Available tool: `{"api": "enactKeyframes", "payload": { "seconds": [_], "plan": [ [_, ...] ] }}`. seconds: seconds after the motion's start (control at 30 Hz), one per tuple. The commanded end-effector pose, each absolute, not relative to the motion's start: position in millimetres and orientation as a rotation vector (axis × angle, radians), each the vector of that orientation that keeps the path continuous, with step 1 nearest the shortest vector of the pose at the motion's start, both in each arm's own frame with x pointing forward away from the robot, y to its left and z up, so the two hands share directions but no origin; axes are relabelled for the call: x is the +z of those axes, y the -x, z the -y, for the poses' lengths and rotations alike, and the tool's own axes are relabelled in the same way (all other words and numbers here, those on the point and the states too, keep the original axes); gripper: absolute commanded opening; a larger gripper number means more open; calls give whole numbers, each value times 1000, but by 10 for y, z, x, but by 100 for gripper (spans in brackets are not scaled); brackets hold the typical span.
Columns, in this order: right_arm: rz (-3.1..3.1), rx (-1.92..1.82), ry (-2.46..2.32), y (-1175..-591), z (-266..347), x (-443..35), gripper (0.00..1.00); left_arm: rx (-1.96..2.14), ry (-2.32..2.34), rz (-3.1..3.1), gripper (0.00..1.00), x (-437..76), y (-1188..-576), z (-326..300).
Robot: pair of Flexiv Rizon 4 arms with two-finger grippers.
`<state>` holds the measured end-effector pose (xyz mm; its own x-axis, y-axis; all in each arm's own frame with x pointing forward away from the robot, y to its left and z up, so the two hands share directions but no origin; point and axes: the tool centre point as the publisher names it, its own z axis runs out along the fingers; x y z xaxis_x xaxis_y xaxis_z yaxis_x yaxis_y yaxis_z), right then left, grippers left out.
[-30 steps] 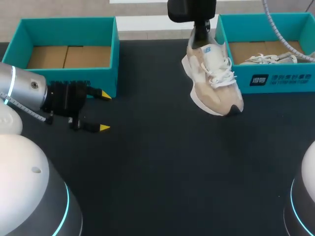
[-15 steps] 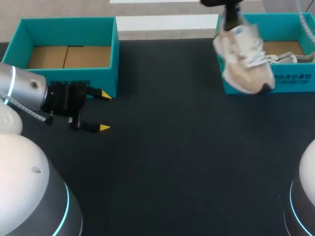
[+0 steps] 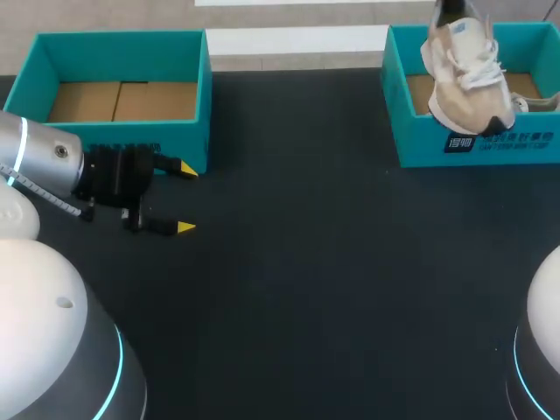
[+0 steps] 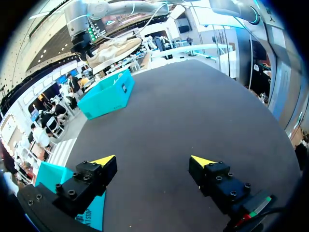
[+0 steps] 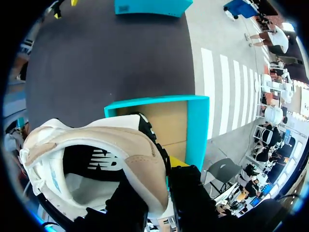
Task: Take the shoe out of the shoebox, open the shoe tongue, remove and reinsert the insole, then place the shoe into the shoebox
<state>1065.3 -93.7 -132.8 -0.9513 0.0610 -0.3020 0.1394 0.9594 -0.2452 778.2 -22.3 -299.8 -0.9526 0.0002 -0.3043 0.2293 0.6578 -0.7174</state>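
Since a second ago your right arm has carried the shoe [image 3: 466,77] from above the middle of the desk [image 3: 306,262] back to the shoebox [image 3: 477,147], while the left arm has not moved.

From the head view, the shoe hangs toe-down with its toe and sole right over the shoebox's front wall, not yet clearly inside. That is your main risk. If you lower it from here, the sole could land on the wall's edge and crush it, push the shoebox along the desk, or tip the shoe out toward the front. Something white already lies in the shoebox beside the shoe. I cannot tell what it is, but it may crowd the landing spot. The left end effector [image 3: 185,199] sits just in front of the other box [image 3: 122,52] with its fingers apart, holding nothing.

From the left wrist view, the left end effector [image 4: 153,160] is spread wide over bare desk. The shoe is far ahead of it, so it cannot steady the shoebox.

From the right wrist view, the right end effector [image 5: 159,193] is clamped on the shoe's heel collar, one finger inside and one outside. That is a thin, soft hold on a dangling shoe. A quick stop or a knock against the wall could twist the shoe or pull it free.
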Motion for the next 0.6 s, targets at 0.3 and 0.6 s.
{"api": "enactKeyframes", "payload": {
  "seconds": [0.3,0.6],
  "plan": [
    [-2820,-384,-147,-10663,935,-1309,0,-1176,-184,-2601,100,-2993,-7775,223],
    [-2796,-336,-165,-11074,1661,-1442,0,-1176,-184,-2601,100,-2993,-7775,223]
  ]
}}
